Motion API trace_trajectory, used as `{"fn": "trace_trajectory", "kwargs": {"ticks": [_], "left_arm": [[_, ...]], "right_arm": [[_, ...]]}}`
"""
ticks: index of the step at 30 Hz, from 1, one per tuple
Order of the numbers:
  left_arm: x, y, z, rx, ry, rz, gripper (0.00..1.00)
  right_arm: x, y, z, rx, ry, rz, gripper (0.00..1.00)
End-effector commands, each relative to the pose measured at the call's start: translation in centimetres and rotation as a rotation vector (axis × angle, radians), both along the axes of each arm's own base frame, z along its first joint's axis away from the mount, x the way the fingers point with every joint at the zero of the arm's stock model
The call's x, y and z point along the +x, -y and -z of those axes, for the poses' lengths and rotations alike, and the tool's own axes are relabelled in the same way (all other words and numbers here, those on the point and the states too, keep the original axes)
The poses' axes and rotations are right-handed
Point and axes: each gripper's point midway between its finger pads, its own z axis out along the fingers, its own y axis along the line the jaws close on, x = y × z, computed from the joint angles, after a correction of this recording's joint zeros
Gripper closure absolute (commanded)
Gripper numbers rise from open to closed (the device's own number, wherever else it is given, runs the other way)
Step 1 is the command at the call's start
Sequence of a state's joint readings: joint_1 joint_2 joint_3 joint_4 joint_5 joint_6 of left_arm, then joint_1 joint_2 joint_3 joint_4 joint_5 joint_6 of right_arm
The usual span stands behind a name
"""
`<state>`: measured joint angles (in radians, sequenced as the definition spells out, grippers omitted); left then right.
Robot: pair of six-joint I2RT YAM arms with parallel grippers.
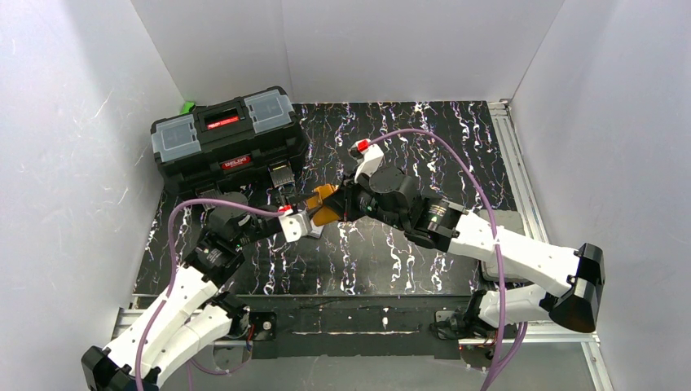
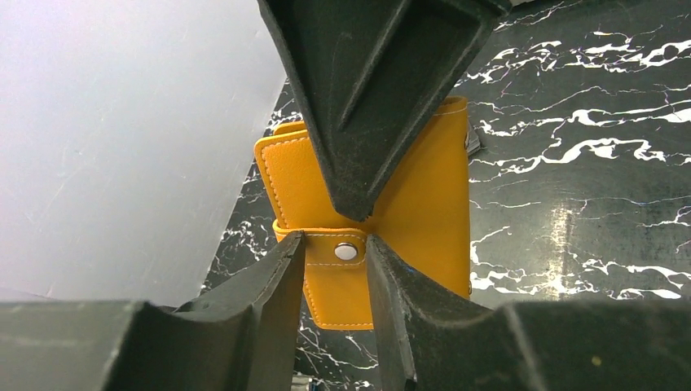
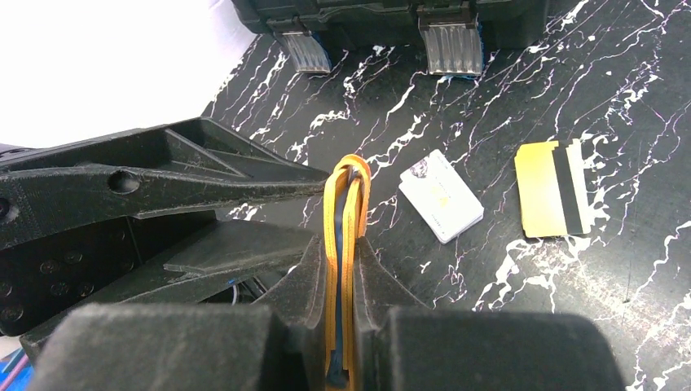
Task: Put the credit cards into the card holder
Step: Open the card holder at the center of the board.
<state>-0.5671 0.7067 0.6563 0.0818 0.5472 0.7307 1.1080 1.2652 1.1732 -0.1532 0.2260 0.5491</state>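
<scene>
Caught between the two arms and held off the table (image 1: 391,261), the card holder (image 2: 424,187) stands on edge in the right gripper (image 3: 342,257), whose jaws are clamped flat against its two covers. The left gripper (image 2: 336,244) meets it from the opposite side, jaws narrow around the snap tab (image 2: 338,285) with one finger at the strap's free end and the other across its length (how firmly, the views do not show). The tab's length runs crosswise to the left wrist's line of view, so a pull along that line looks the likeliest way to pop it open. Beyond the card holder, down on the table, a white card (image 3: 440,195) and an orange striped card (image 3: 554,189) lie flat, side by side but apart.
</scene>
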Motion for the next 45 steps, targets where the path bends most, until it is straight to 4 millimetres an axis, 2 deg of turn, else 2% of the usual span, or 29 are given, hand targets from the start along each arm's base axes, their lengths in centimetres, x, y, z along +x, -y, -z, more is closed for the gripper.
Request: {"fn": "trace_trajectory", "kwargs": {"ticks": [1, 8, 13, 17, 20, 23, 29, 33, 36, 37, 39, 40, 41, 45], "left_arm": [[0.8, -0.2, -0.6, -0.013, -0.017, -0.049, 0.69], [-0.1, 0.0, -0.5, -0.021, -0.025, -0.019, 0.69], [0.5, -0.5, -0.2, -0.014, -0.042, -0.079, 0.69], [1.9, -1.1, -0.8, -0.03, -0.049, -0.164, 0.77], [3.2, -2.0, -1.3, -0.051, -0.087, -0.265, 0.88], [3.3, -2.2, -1.8, -0.066, -0.114, -0.286, 0.98], [3.2, -3.0, -2.5, -0.099, -0.139, -0.332, 1.0], [2.4, -3.4, -2.0, -0.074, -0.178, -0.331, 1.0], [0.0, -3.0, -1.2, -0.054, -0.22, -0.24, 1.0], [-0.9, -2.9, -1.0, -0.056, -0.225, -0.203, 0.92], [-2.4, -2.7, -0.4, -0.057, -0.219, -0.147, 0.66], [-2.8, -2.7, -0.1, -0.058, -0.213, -0.129, 0.57], [-3.2, -2.7, 0.0, -0.059, -0.206, -0.115, 0.52], [-3.3, -2.4, -0.5, -0.06, -0.183, -0.086, 0.51]], "right_arm": [[-1.0, -0.9, -4.8, 0.176, 0.037, -0.039, 0.99], [-0.5, -0.6, -5.0, 0.186, 0.044, -0.005, 0.99], [-0.7, -1.2, -5.1, 0.19, 0.041, -0.031, 0.99], [-1.0, -1.7, -4.7, 0.176, 0.037, -0.05, 0.99], [-1.0, -1.6, -4.3, 0.16, 0.037, -0.045, 0.99], [-1.1, -1.6, -4.2, 0.156, 0.035, -0.048, 0.99], [-1.2, -1.4, -3.7, 0.134, 0.029, -0.048, 0.99], [-1.3, -1.1, -2.9, 0.114, 0.02, -0.043, 0.99], [-0.9, -0.6, -3.1, 0.11, 0.026, -0.016, 0.99], [-0.7, -0.5, -3.3, 0.112, 0.033, -0.003, 0.99], [-0.5, -0.3, -3.7, 0.115, 0.048, 0.01, 0.99], [-0.4, -0.2, -3.9, 0.115, 0.052, 0.014, 0.99], [-0.3, -0.2, -3.9, 0.115, 0.054, 0.018, 0.99], [-0.4, -0.7, -3.9, 0.119, 0.047, 0.006, 0.99]]}}
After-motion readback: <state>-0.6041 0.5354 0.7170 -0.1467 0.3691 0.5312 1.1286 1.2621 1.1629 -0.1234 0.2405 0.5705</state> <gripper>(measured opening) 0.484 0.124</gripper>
